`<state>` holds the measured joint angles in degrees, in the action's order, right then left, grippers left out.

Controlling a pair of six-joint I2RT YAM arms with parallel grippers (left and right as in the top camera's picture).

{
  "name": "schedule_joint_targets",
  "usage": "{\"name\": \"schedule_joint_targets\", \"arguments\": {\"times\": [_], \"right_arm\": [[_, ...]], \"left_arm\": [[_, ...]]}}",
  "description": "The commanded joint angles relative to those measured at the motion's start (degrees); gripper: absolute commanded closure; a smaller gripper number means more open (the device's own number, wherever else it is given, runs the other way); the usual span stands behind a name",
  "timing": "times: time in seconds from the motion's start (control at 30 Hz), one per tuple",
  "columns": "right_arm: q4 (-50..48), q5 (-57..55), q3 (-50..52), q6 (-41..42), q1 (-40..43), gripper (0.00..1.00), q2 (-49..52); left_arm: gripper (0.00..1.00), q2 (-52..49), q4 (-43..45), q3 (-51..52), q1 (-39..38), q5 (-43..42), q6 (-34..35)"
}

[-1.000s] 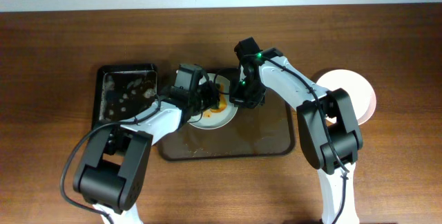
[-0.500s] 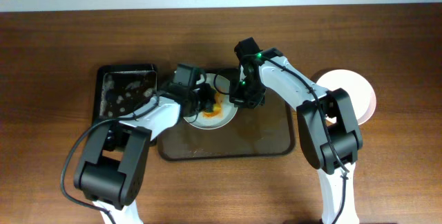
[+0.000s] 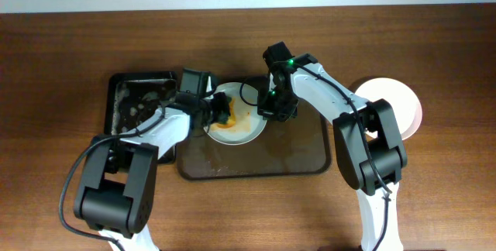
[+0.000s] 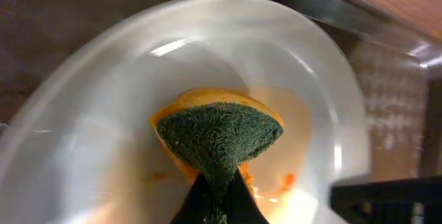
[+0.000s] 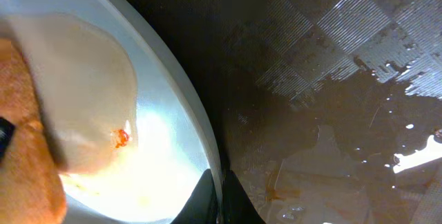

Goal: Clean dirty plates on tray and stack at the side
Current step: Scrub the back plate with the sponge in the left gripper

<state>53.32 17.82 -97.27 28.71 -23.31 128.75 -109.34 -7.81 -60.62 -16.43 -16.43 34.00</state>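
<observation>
A white plate [image 3: 246, 131] smeared with orange sauce sits on the dark tray [image 3: 298, 158]. My left gripper [image 3: 219, 111] is shut on a green and orange sponge [image 4: 217, 135] and presses it on the plate's inside [image 4: 103, 134]. My right gripper [image 3: 267, 112] is shut on the plate's right rim [image 5: 200, 141], one finger inside and one outside. An orange spot [image 5: 121, 137] shows on the plate in the right wrist view. A clean pink plate [image 3: 391, 100] lies on the table at the right.
A black bin [image 3: 141, 104] with soapy water stands left of the tray. The tray floor [image 5: 331, 113] is wet with brownish puddles. The wooden table [image 3: 449, 189] surrounds everything.
My left gripper has slid the sponge leftward across the plate, from near the centre toward its left side. The right arm has held still on the rim.
</observation>
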Motion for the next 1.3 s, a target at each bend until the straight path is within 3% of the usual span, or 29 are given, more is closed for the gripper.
{"name": "schedule_joint_targets", "arguments": {"times": [0.0, 0.63, 0.9, 1.07, 1.27], "right_arm": [[0.5, -2.0, 0.7, 0.3, -0.7, 0.96, 0.7], [0.5, -2.0, 0.7, 0.3, -0.7, 0.96, 0.7], [0.5, -2.0, 0.7, 0.3, -0.7, 0.96, 0.7], [0.5, -2.0, 0.7, 0.3, -0.7, 0.96, 0.7], [0.5, -2.0, 0.7, 0.3, -0.7, 0.96, 0.7]], "left_arm": [[1.0, 1.8, 2.4, 0.5, -2.2, -2.3, 8.0], [1.0, -5.0, 9.6, 0.6, -8.3, -1.3, 17.0], [1.0, -4.1, 7.1, 0.6, -5.3, 1.2, 9.7], [1.0, -1.1, 6.6, 0.6, -1.9, 0.3, -2.3], [1.0, 0.3, 1.7, 0.6, -0.4, 1.5, -9.5]]}}
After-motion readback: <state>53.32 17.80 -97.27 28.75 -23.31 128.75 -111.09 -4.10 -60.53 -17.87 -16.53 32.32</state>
